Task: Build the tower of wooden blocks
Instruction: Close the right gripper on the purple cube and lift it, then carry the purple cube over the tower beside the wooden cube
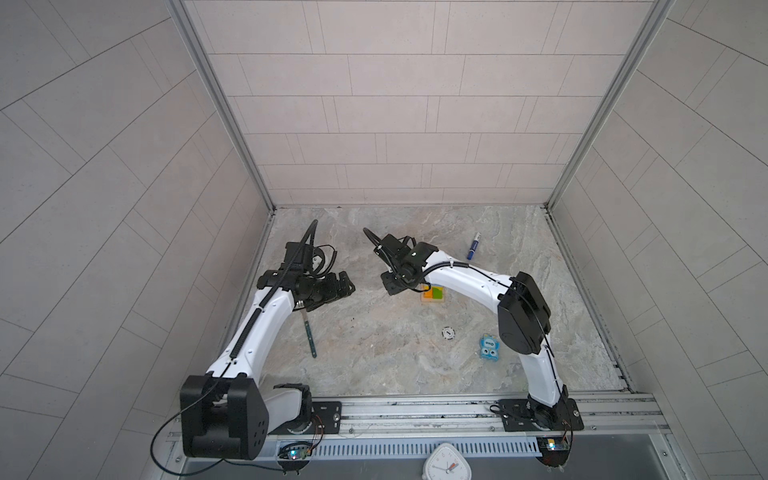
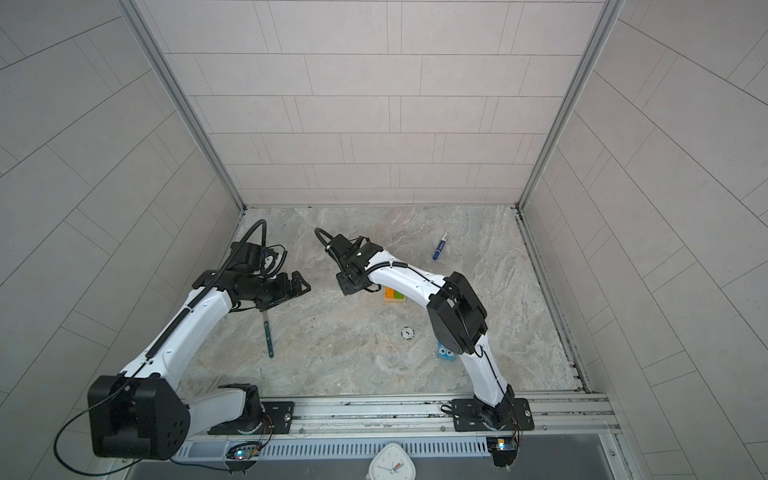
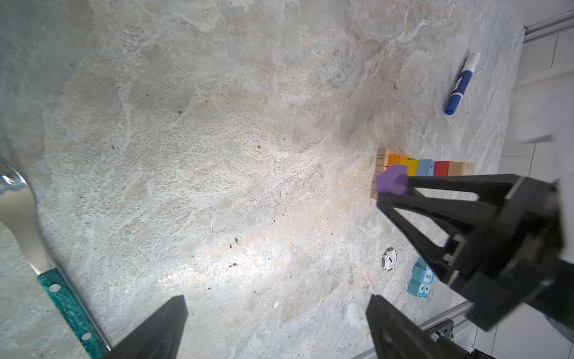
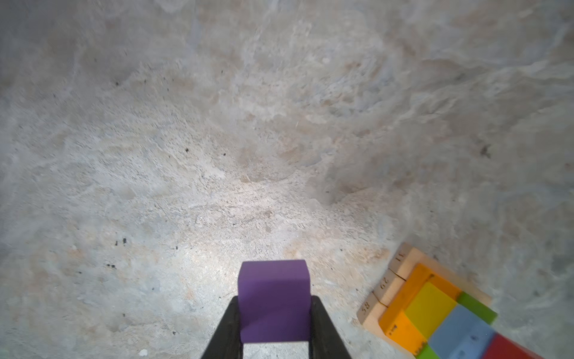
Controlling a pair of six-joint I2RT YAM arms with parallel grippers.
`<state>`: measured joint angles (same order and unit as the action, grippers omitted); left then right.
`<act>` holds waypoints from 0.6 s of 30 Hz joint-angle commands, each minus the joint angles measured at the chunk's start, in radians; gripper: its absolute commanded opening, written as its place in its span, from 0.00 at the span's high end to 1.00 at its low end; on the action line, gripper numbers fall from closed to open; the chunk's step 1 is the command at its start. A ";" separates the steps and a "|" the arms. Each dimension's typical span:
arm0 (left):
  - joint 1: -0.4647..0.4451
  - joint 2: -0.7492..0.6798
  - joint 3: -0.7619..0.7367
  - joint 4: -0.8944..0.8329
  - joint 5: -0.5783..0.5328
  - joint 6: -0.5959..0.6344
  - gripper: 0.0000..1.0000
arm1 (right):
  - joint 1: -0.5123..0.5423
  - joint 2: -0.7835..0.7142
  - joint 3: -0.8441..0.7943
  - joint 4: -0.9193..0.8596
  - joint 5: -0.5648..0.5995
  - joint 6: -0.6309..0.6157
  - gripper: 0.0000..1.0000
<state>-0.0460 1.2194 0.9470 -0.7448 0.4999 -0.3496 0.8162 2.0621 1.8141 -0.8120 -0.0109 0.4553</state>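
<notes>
On the left, the left gripper (image 1: 348,286) hangs with its jaws spread wide and empty above the marbled table (image 1: 374,365). A green-handled fork (image 1: 309,336) lies just below it in both top views.

Near the middle, the right gripper (image 4: 275,310) pinches a purple cube (image 4: 275,298) squarely between its two fingers. Whether the cube is clear of the table cannot be told.

Just to the right of that gripper in both top views stands the tower (image 1: 432,294), partly under the right forearm. The left wrist view shows it rising from a tan base through orange, yellow, green and blue bars to a red cube, with a plain wooden cube on top.

The tower's top looks the likely place for the cube. That would call for a lift and a short sideways carry toward the tower by the right arm, which is much the nearer of the two.

Further right lie a round chip (image 1: 447,333), a blue toy (image 1: 489,347) and a blue marker (image 1: 473,246), all apart from the tower.
</notes>
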 commanded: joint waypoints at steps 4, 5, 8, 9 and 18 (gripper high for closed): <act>0.007 0.000 -0.011 0.007 0.013 0.006 0.03 | -0.043 -0.098 0.011 -0.113 0.056 0.108 0.79; 0.007 0.000 -0.011 0.008 0.015 0.006 0.03 | -0.049 -0.112 0.009 -0.122 0.065 0.114 0.79; 0.006 0.002 -0.011 0.010 0.022 0.004 0.03 | -0.068 -0.156 -0.004 -0.149 0.087 0.123 0.79; 0.007 0.001 -0.012 0.011 0.025 0.004 0.03 | -0.073 -0.172 -0.006 -0.163 0.099 0.129 0.79; 0.006 -0.011 -0.018 0.009 0.030 0.004 0.03 | -0.125 -0.252 -0.054 -0.220 0.111 0.148 0.79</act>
<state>-0.0460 1.2194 0.9401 -0.7376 0.5209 -0.3500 0.7006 1.8359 1.7870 -0.9752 0.0681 0.5774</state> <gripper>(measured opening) 0.972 0.284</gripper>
